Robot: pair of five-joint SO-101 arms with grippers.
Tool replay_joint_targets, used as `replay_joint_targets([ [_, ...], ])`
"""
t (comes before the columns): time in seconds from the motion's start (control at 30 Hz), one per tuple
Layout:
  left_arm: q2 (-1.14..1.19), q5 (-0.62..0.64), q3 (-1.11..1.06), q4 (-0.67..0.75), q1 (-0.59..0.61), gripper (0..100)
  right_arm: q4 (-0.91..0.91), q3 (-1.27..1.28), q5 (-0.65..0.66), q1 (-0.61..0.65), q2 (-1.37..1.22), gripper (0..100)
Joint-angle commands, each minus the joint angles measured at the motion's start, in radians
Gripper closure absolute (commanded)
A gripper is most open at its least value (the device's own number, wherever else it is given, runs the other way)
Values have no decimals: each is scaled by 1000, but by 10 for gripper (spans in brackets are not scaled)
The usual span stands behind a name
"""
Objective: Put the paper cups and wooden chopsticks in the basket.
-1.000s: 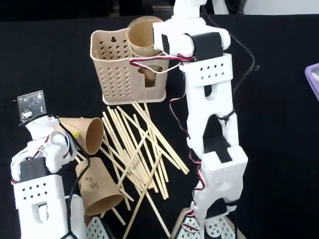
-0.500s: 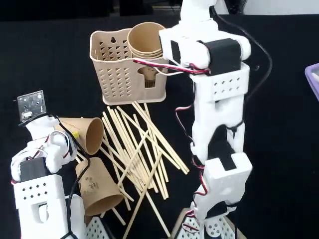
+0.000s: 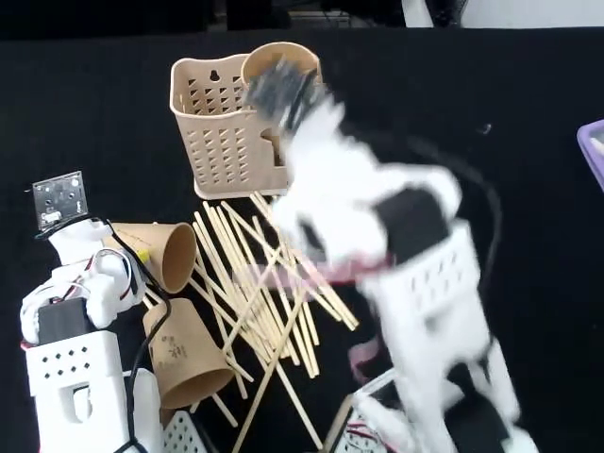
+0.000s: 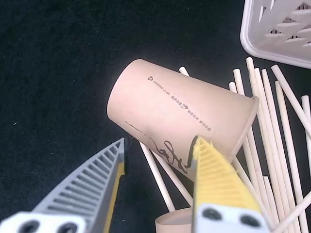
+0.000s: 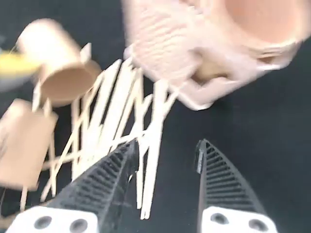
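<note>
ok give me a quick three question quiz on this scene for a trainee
1. True or false: the right end effector is shut on something.
2. Where do the wooden chopsticks lie? A in the basket, B scattered on the table, C in the left end effector.
3. Fill in: the left end effector is open, with a paper ___ lying on its side just ahead of it.
Key: 1 false, it is open and empty. 2 B. 3 cup.
</note>
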State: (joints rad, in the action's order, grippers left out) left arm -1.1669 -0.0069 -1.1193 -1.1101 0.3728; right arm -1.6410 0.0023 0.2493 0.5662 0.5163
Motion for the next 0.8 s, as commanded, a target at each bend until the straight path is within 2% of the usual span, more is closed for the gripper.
replay_joint_targets([
  [0.0,-11,-9,5,15,10,776,210,510,57,135,311,808],
  [0.13,-11,-9,5,15,10,776,422,886,72,270,529,808],
  [0.3,-11,-8,5,35,38,776,562,1129,71,422,628,808],
  [0.5,-9,26,8,104,208,776,690,1224,-68,560,634,805],
  [0.6,-11,91,15,104,239,776,729,1236,-106,598,631,804],
  [0.77,-11,106,15,106,248,776,726,1244,-114,638,638,804],
])
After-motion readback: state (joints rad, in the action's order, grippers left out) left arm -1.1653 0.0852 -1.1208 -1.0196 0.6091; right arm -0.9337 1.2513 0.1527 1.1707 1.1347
